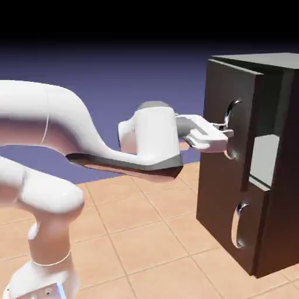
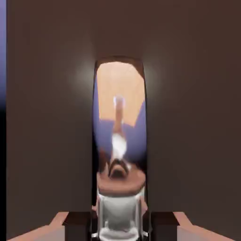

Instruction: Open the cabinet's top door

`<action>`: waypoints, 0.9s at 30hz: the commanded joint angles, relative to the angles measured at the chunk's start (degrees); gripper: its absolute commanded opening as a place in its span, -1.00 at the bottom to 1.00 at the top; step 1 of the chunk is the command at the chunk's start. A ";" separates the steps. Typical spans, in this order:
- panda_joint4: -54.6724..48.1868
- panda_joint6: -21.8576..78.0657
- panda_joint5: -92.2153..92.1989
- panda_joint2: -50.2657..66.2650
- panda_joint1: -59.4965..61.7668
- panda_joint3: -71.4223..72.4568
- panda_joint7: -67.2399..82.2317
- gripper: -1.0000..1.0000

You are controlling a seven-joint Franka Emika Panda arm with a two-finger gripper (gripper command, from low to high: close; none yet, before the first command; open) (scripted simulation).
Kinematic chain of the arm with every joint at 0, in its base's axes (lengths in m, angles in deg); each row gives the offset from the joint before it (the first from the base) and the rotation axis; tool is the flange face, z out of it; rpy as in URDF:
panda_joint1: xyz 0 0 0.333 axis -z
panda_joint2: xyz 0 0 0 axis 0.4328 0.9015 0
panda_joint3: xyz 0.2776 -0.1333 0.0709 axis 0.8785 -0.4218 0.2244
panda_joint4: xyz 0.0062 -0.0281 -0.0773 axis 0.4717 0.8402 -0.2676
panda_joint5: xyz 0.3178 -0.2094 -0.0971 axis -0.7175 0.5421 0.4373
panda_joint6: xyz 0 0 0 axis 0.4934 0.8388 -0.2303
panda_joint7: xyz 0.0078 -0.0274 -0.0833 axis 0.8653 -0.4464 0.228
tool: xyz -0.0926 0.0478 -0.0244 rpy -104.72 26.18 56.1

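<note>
The dark brown-black cabinet (image 1: 286, 175) stands at the exterior view's right. Its top door (image 1: 219, 99) stands a little ajar, and a pale gap (image 1: 266, 157) shows between it and the cabinet body. My gripper (image 1: 224, 129) reaches in level from the left and is shut on the door's curved silver handle (image 1: 232, 110), near its middle. In the hand view the mirror-like handle (image 2: 120, 141) runs up the middle against the dark door panel (image 2: 47, 141). Its middle stretch fills the space at my gripper (image 2: 120, 225), between the fingertips.
The lower panel (image 1: 219, 198) is closed flush, with its own curved silver handle (image 1: 238, 225). The cabinet rests on a tan tiled surface (image 1: 146, 233). My white arm (image 1: 58, 128) arches in from the lower left.
</note>
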 commanded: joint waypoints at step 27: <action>14.49 48.46 -67.06 -3.37 6.81 53.66 10.86 -1.00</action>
